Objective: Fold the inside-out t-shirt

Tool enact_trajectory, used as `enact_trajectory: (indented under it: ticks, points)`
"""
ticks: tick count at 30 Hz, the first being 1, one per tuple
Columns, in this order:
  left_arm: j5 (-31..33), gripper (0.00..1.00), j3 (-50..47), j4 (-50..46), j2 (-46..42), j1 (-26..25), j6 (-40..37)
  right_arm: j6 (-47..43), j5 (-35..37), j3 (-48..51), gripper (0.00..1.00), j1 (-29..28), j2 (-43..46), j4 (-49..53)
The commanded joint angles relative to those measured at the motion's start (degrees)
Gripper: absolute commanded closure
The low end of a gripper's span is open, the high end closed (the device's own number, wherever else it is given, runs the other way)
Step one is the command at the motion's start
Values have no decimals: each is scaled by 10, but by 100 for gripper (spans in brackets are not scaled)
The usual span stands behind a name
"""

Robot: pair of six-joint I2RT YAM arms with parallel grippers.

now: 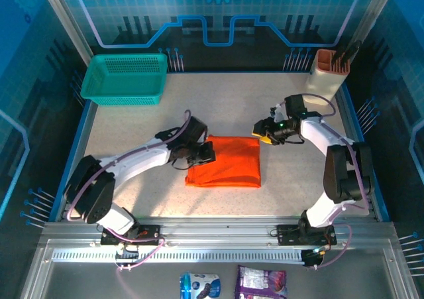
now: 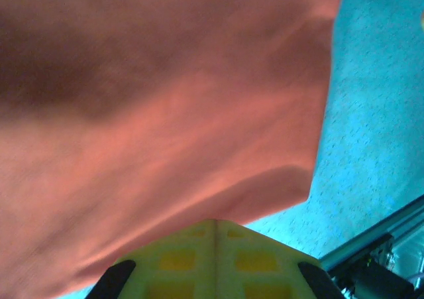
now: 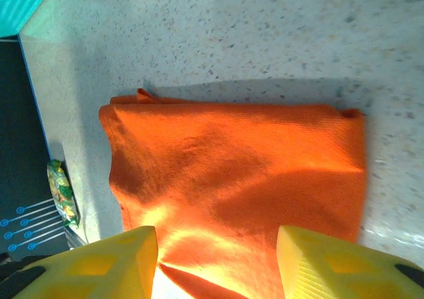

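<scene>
Though left claw (image 2: 215, 231) is pressed together, right claw (image 3: 217, 242) hangs spread near the t-shirt (image 1: 226, 163).

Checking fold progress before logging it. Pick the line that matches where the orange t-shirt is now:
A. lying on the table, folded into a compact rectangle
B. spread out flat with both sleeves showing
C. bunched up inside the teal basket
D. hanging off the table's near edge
A: the top view shows the t-shirt as a compact folded rectangle on the table, well apart from the teal basket at the far left corner.
</scene>
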State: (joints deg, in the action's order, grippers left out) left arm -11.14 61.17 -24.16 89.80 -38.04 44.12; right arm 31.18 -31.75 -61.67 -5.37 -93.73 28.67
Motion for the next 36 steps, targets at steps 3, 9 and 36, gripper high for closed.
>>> enact_trajectory:
  ticks: [3,9,36]
  points:
    - [66,91,113,-74,101,-35,-30,-27,31,30,51,16,33,47]
    - [143,96,243,-189,203,-59,-33,-41,59,48,52,18,51,64]
    - [119,99,239,-184,336,-67,-36,-101,93,110,61,11,65,77]
